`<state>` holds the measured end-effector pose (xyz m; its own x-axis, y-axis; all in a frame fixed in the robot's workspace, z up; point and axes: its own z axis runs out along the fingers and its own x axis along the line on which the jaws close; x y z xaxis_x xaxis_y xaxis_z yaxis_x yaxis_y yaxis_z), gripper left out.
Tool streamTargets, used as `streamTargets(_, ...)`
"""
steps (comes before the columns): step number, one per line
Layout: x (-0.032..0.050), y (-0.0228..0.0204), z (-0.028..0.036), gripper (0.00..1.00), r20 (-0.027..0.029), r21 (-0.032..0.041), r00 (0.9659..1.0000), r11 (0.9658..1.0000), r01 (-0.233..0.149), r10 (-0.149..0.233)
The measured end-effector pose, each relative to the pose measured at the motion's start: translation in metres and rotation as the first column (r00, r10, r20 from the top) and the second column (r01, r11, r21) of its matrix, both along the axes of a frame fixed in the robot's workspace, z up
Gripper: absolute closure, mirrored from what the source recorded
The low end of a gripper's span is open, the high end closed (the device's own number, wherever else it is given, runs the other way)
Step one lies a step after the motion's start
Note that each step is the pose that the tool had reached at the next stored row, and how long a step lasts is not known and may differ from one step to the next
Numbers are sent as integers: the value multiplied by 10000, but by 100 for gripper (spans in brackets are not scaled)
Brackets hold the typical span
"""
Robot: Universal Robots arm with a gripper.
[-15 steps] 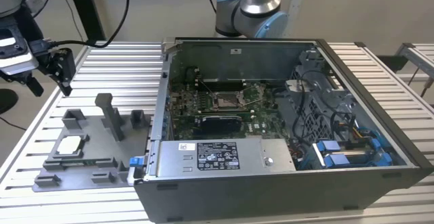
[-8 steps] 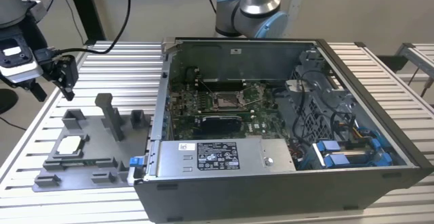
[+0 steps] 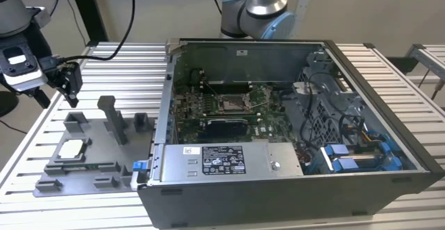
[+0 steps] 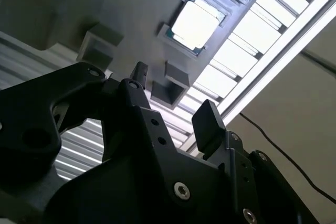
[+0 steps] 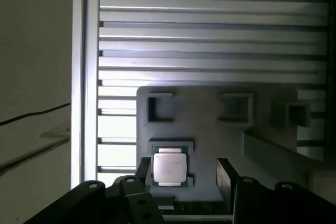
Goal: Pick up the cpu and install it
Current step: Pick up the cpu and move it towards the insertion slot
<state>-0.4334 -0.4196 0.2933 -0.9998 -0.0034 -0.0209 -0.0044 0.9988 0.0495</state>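
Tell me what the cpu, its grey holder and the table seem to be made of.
The cpu seems to have a metal top: pale silver with a dull sheen. The grey holder is probably plastic: matt, uniform grey, with blocky moulded pockets. The table is likely aluminium: bright ribbed slats that reflect light.

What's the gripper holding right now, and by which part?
Nothing. The gripper is open and empty above the grey plastic fixture tray; the small square silver-topped cpu lies in its pocket there, not gripped.
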Motion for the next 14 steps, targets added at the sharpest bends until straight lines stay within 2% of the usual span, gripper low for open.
streamTargets(8,0,0,-115,0,6,-43,10000,10000,0,0)
streamTargets(14,0,0,-168,0,-26,-174,10000,9998,-1,1)
